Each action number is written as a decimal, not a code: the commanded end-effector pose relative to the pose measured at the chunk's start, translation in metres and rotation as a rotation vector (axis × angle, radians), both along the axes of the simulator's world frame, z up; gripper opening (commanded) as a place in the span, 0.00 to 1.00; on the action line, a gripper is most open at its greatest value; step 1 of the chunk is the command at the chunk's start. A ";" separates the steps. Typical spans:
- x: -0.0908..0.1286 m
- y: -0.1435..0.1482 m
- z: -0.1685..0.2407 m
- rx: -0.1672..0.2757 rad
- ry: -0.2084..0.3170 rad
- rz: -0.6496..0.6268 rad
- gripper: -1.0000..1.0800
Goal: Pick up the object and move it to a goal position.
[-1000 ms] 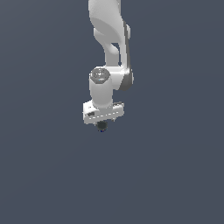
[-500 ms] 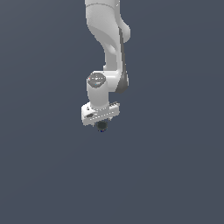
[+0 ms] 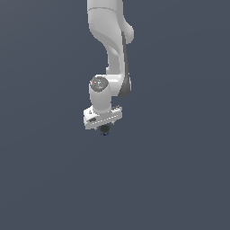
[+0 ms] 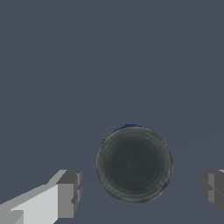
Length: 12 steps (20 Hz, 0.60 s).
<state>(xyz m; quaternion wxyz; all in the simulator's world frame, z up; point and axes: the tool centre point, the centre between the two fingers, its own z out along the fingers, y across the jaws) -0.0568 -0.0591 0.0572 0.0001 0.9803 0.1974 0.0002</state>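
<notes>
The object (image 3: 104, 130) is a tiny dark roundish blob with a faint blue-green tint, directly under my white gripper (image 3: 103, 126) in the exterior view. In the wrist view the object (image 4: 134, 165) is a dark round shape lying between the two grey fingertips (image 4: 69, 194). There is a visible gap on each side, so neither finger touches it. The gripper (image 4: 141, 192) is open around the object. No goal marker shows in either view.
The white arm (image 3: 110, 49) comes down from the top of the exterior view. Around it there is only a plain dark grey-blue background, with no other objects or edges in view.
The arm's upper links have shifted toward the exterior view's left and the gripper has moved slightly left. The dark object stays right under the gripper.
</notes>
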 end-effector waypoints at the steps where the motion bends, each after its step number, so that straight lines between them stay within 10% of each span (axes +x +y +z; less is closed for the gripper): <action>1: -0.001 0.000 -0.009 0.000 0.001 0.001 0.96; 12: -0.001 0.000 -0.044 0.000 0.000 0.004 0.96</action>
